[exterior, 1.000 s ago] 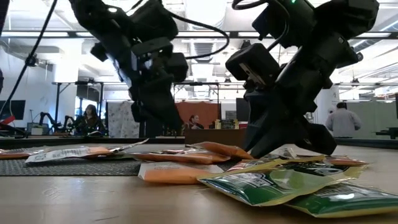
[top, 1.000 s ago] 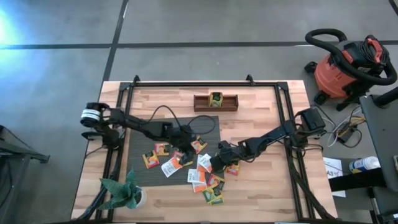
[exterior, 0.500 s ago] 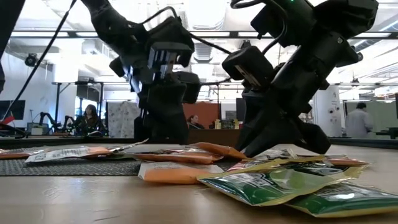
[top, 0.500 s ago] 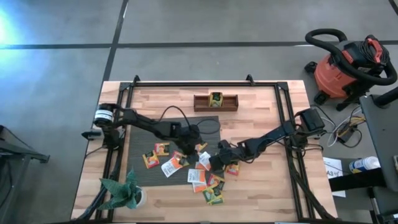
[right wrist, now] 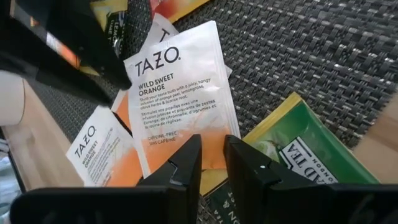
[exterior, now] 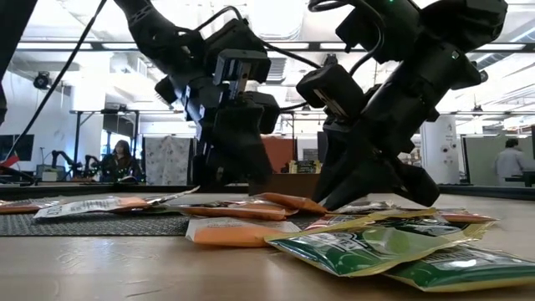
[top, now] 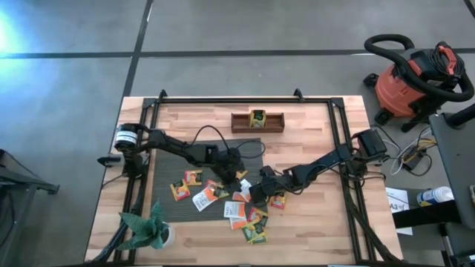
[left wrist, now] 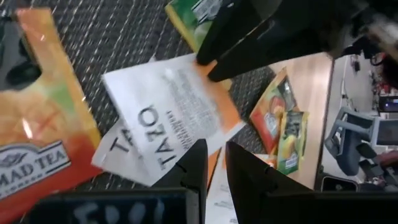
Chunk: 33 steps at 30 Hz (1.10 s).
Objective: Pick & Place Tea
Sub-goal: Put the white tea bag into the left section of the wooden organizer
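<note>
Several small tea packets (top: 245,215) lie scattered over the near right part of the grey mat (top: 163,174) and the wood beside it. One is white and orange, printed TAZO (right wrist: 177,93), and is held up by its orange end in my right gripper, above the other packets. My left gripper (left wrist: 214,158) is slightly open and slants down over its white end. My right gripper (right wrist: 213,152) is slightly open at its orange end, facing the left one (top: 239,180) closely. Green packets (exterior: 368,247) lie nearest the front edge. My left gripper stands with its slightly open tips just over the TAZO packet's white end (left wrist: 155,155), slanting down from the table's left; I cannot tell whether they touch it. My right gripper has its slightly open fingertips (left wrist: 214,65) around the packet's orange end (right wrist: 208,146), slanting down from the table's right. The packet is held tilted in my right gripper.
A wooden box (top: 257,121) with one packet standing in it sits at the far middle of the table. A potted plant (top: 148,230) stands at the near left corner. The two grippers (exterior: 288,188) are close together over the packets.
My left gripper has moved toward the table's right and down, up close to my right gripper, and has rolled at the wrist. It has stayed slightly open. The held TAZO packet has shifted a little with my right gripper; the other packets have kept their places.
</note>
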Each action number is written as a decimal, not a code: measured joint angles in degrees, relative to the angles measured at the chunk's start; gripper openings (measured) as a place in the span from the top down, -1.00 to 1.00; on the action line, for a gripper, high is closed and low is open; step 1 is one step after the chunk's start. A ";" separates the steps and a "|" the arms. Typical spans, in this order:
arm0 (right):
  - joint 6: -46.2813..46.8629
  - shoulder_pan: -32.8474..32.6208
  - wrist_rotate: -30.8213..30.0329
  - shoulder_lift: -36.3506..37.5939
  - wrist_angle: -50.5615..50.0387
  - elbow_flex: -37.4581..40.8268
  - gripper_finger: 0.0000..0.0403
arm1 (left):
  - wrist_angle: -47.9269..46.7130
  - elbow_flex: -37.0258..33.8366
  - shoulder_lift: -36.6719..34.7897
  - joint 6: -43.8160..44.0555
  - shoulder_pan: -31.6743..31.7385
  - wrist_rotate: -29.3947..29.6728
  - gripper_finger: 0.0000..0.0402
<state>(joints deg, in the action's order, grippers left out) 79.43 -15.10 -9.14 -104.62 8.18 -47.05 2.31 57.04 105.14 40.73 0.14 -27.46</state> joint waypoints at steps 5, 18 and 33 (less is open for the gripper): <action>-0.08 0.14 -0.05 0.00 0.09 0.00 0.64 | -0.43 0.04 0.00 0.05 0.41 0.01 0.74; 0.05 0.14 -0.05 0.09 0.14 0.09 0.64 | -8.34 0.00 -0.35 1.81 2.76 3.95 0.70; 0.07 0.58 -1.53 0.11 0.14 -0.23 0.64 | -7.79 0.00 -0.35 3.13 2.39 1.81 0.58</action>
<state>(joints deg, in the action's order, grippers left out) 79.50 -14.52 -10.67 -104.51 8.32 -47.28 -5.49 57.04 104.79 43.86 2.52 -25.65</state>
